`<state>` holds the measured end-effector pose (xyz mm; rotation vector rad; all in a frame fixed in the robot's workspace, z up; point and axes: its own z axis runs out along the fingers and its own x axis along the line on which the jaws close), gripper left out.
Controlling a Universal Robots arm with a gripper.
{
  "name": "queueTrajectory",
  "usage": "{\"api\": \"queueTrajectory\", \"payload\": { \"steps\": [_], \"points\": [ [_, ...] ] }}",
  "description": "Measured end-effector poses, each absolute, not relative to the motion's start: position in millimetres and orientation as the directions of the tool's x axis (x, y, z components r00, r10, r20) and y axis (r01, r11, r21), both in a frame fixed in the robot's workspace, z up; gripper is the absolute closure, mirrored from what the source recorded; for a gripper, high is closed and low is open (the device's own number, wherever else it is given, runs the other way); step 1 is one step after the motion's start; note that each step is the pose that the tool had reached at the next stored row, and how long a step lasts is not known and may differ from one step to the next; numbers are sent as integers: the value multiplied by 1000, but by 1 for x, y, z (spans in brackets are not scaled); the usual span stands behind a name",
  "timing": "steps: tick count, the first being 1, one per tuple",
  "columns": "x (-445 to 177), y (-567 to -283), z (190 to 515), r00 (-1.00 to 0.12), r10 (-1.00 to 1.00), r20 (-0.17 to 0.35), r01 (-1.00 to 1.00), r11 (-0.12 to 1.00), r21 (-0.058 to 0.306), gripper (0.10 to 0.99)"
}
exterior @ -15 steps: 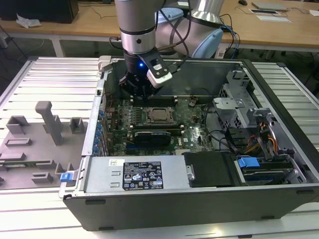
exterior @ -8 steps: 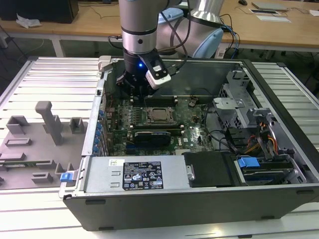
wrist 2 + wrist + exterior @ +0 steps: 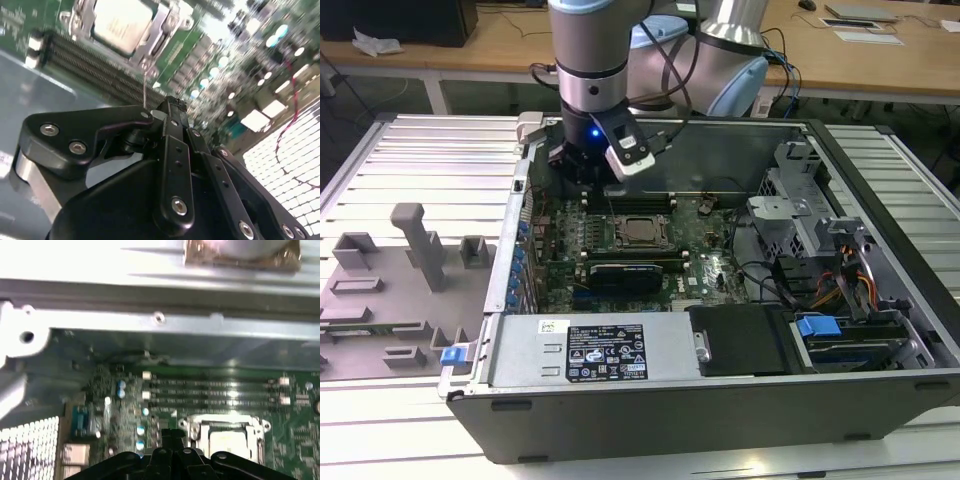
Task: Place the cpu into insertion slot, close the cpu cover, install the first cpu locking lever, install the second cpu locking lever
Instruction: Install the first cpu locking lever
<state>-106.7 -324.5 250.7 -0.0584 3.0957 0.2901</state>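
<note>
A slatted metal table (image 3: pixel 420 150) carries an open computer case (image 3: pixel 720 400), with grey moulded blocks (image 3: pixel 420 240) on the table towards the exterior view's left. The arm (image 3: pixel 595 60) reaches down into the case at its far corner on that same side. The green board (image 3: pixel 705 265) lies flat on the case floor. The gripper (image 3: pixel 585 170) hangs just above the board, near the slot (image 3: pixel 623 230) but off to one side of it, over the memory slots (image 3: pixel 215 392). In both wrist views its black fingertips (image 3: pixel 172 106) (image 3: pixel 170 436) are drawn together, with nothing visible between them. The cover (image 3: pixel 162 22) lies down flat as a silver frame on the slot. The cpu (image 3: pixel 122 20) (image 3: pixel 227 442) sits in the slot, its pale metal face showing through the cover's window. A thin lever (image 3: pixel 145 82) rises from the slot's corner towards the fingertips; whether it touches them I cannot tell.
</note>
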Motion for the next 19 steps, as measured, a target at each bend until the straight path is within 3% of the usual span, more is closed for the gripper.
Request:
{"api": "queueTrajectory", "payload": {
  "steps": [3,19],
  "points": [
    [-109,-325,251,-999,-32,-38,-40,969,243,980],
    [-51,-325,250,-999,-32,-38,-40,969,246,980]
  ]
}}
